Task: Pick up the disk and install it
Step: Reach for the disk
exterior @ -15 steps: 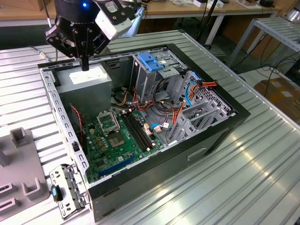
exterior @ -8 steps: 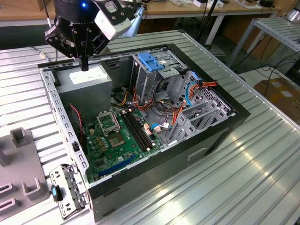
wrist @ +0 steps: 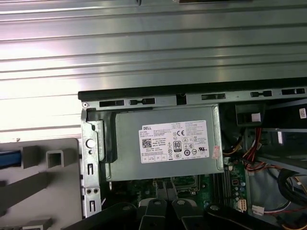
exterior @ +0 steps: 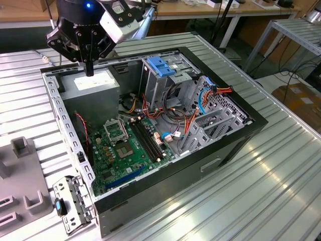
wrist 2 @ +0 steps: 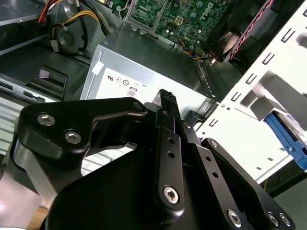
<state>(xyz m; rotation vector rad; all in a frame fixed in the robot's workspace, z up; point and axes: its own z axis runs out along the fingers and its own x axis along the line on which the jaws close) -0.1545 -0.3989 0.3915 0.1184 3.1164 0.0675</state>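
Black fingers (wrist 2: pixel 165 101) of the gripper (exterior: pixel 89 70) are pressed together, holding nothing, and hang above the power supply (exterior: pixel 95 85) in a corner of the open computer case (exterior: pixel 235 145). Outside the case wall, in both wrist views, the blue-railed disk (wrist: pixel 9 158) lies at the grey fixture (exterior: pixel 25 181) on the ribbed tabletop (exterior: pixel 281 181), well apart from the gripper.

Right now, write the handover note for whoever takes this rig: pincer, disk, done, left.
Pincer: shut, empty, over the power supply in the open case.
Disk: outside the case; its blue edge shows beyond the case rim, at the grey fixture.
Done: nothing that shows; the disk is not picked up.
Left: the pick-up and the install.
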